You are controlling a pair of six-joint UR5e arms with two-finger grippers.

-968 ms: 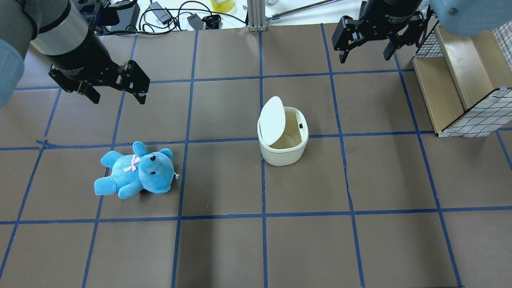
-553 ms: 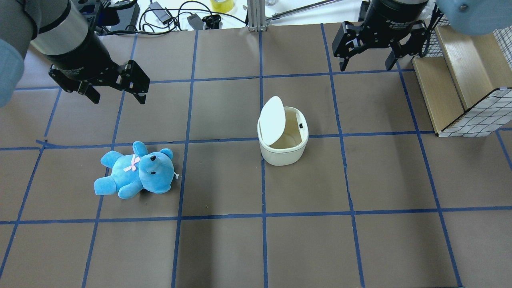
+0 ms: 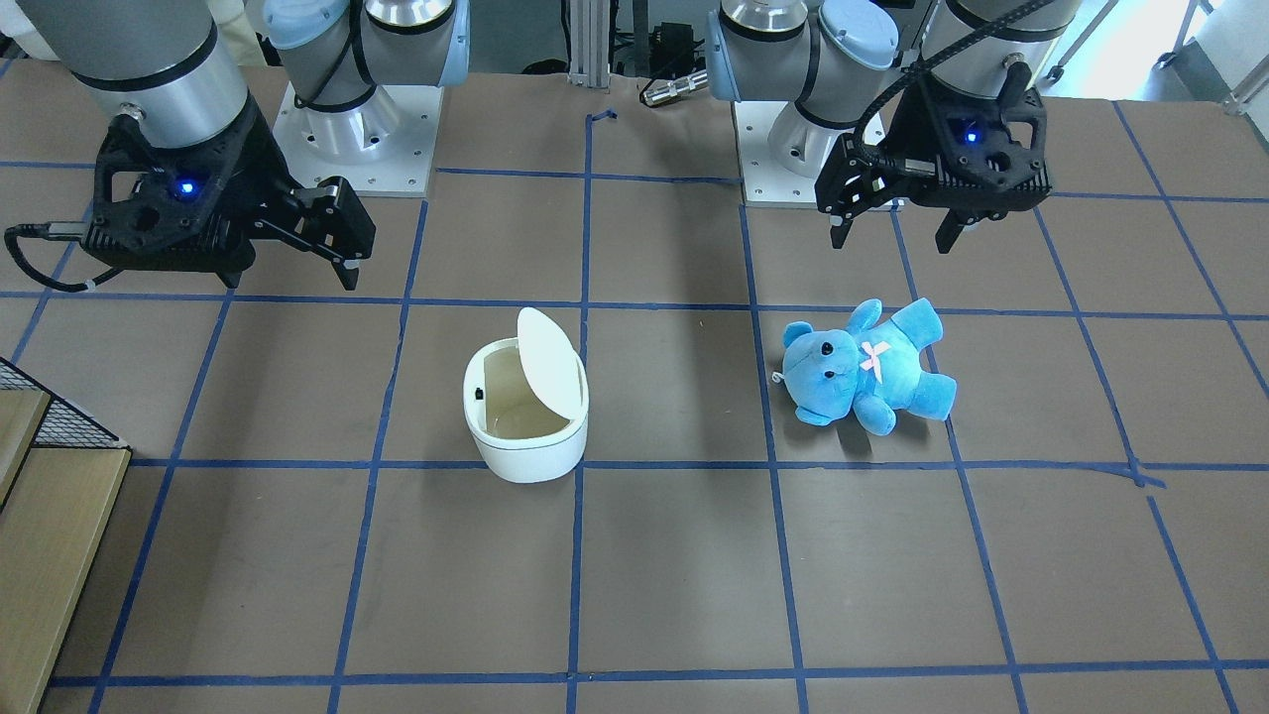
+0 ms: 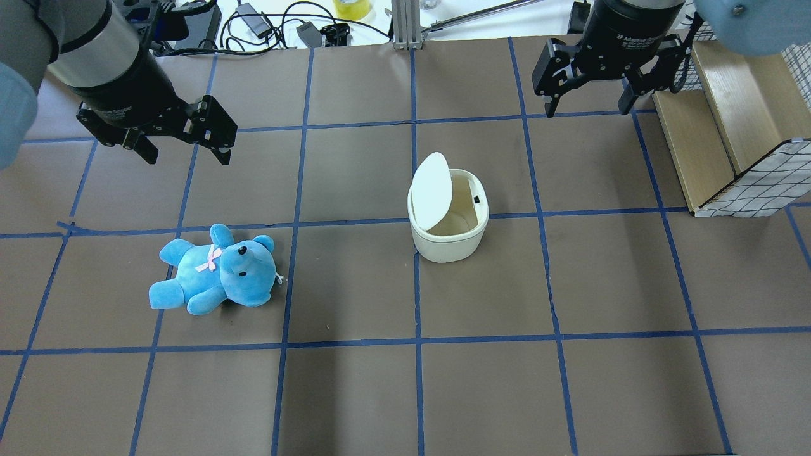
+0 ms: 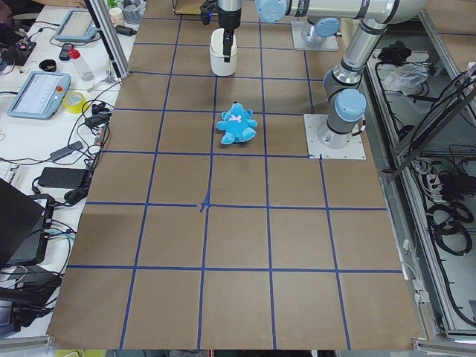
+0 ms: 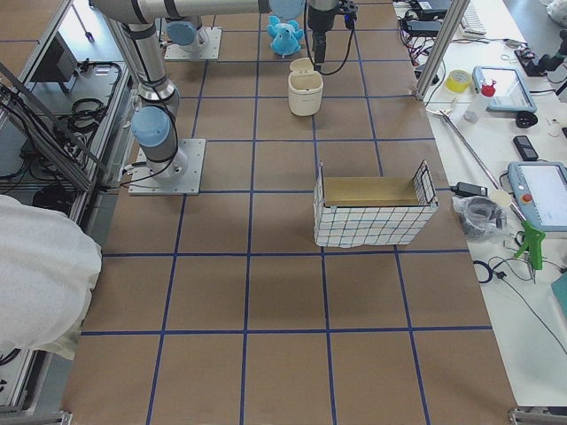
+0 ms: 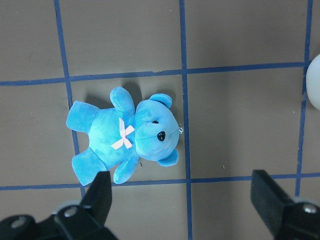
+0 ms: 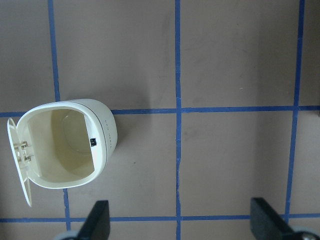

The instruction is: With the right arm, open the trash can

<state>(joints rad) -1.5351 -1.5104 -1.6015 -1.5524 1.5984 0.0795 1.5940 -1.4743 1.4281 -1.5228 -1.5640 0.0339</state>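
The white trash can point(image 4: 448, 246) stands near the table's middle. Its lid point(image 4: 432, 190) is swung up on its left side and the beige inside shows. It also shows in the front view point(image 3: 525, 448) and the right wrist view point(image 8: 107, 142). My right gripper point(image 4: 589, 109) is open and empty, held high, beyond and to the right of the can, not touching it. It also shows in the front view point(image 3: 292, 278) and the right wrist view point(image 8: 182, 222). My left gripper point(image 4: 188, 158) is open and empty above the table, beyond a blue teddy point(image 4: 215, 272).
A wire basket with a wooden lining point(image 4: 728, 126) stands at the right edge, close to my right gripper. Cables and small devices point(image 4: 266, 25) lie past the far table edge. Blue tape lines divide the brown table into squares.
My right gripper has shifted slightly to the right and a little nearer in the overhead view, still open. The can's lid stays up. The left arm and the teddy have not moved.
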